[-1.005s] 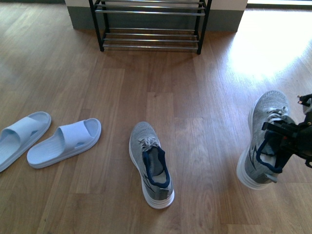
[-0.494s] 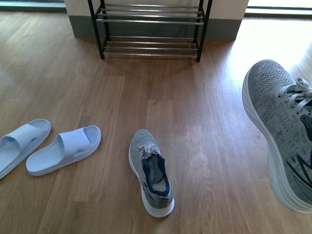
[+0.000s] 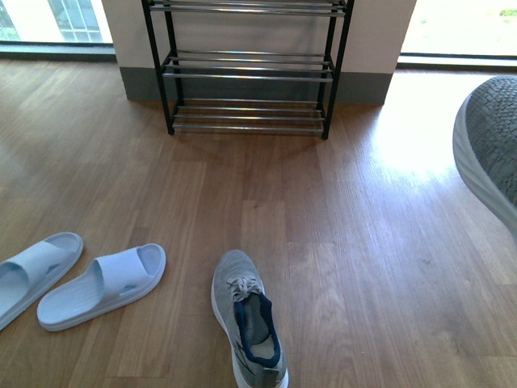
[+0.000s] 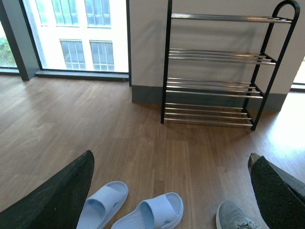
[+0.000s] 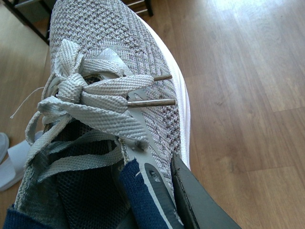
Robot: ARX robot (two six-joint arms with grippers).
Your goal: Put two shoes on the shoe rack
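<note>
Facing the rack (image 3: 249,77), well ahead, we judge the step as carrying the first shoe (image 5: 119,95) there — next it needs lifting onto a tier, sole down. The other shoe (image 3: 246,327) lies on the floor (image 3: 363,242), near us. Our right tool (image 5: 157,195) clamps the raised shoe's collar; the left tool (image 4: 170,160) gapes, empty.

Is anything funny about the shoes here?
Yes. One sneaker hangs in the air on the right, pinched at its opening by the right gripper. Its twin lies alone on the floor. The rack has no shoes on it.
</note>
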